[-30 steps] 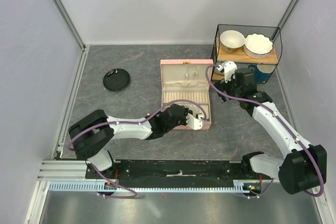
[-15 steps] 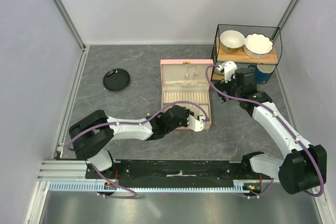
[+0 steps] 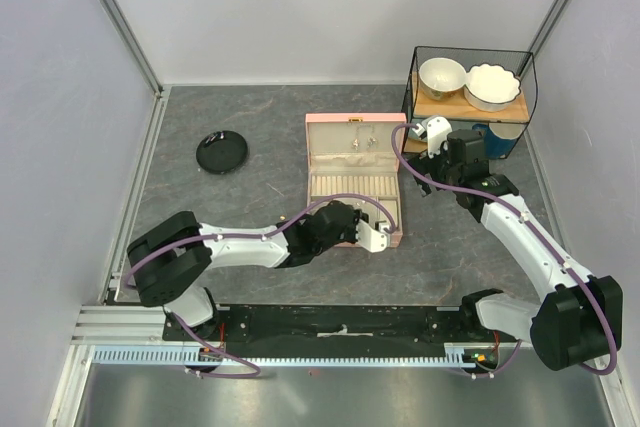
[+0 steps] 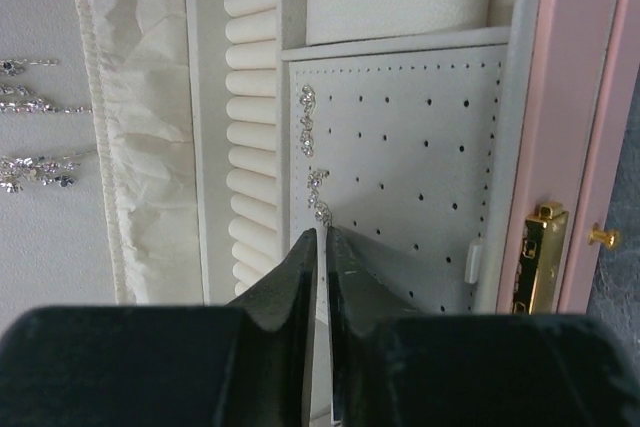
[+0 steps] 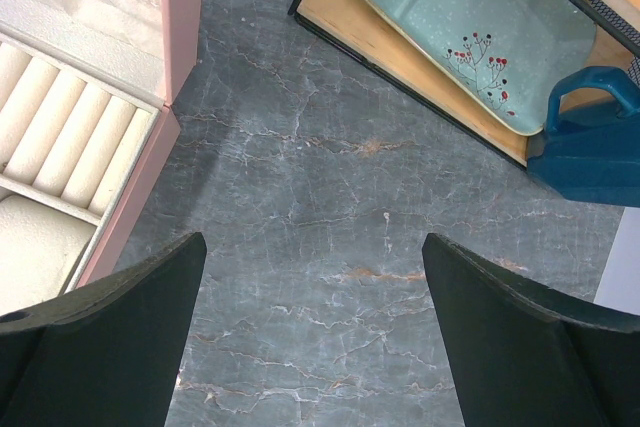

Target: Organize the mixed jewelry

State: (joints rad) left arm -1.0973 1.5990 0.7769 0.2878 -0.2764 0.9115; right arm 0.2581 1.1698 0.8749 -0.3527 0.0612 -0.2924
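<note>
Noted: my left gripper (image 4: 322, 235) is down inside the pink rectangular jewelry box (image 4: 572, 87). Its fingers are pinched to a thin slit on the lower end of a pale sparkling strand of jewelry (image 4: 319, 190). The strand lies on the white perforated earring panel (image 4: 420, 137), hard against the row of cream ring rolls (image 4: 252, 97). More of the mixed jewelry shows as dangling crystal pieces (image 4: 30, 167) on the lid lining. I read this as seating the strand on the panel. To do it well I would keep the wrist level and move slowly along the panel. I would let go only once the strand lies flat, since a sideways tug could drag it into the groove beside the rolls. Margins in the wrist view: the ring rolls are just beside the tips on one side, and the pink front wall with its gold clasp (image 4: 540, 247) is on the other, with open panel between. The right gripper (image 5: 315, 347) has its fingers spread wide and holds nothing. It hangs over the grey marbled tabletop (image 5: 330, 187) between the box and the black wire basket (image 3: 470, 51), apart from the left arm. The black round dish (image 3: 221, 153) sits well off on the left, with bare tabletop between it and the box.
</note>
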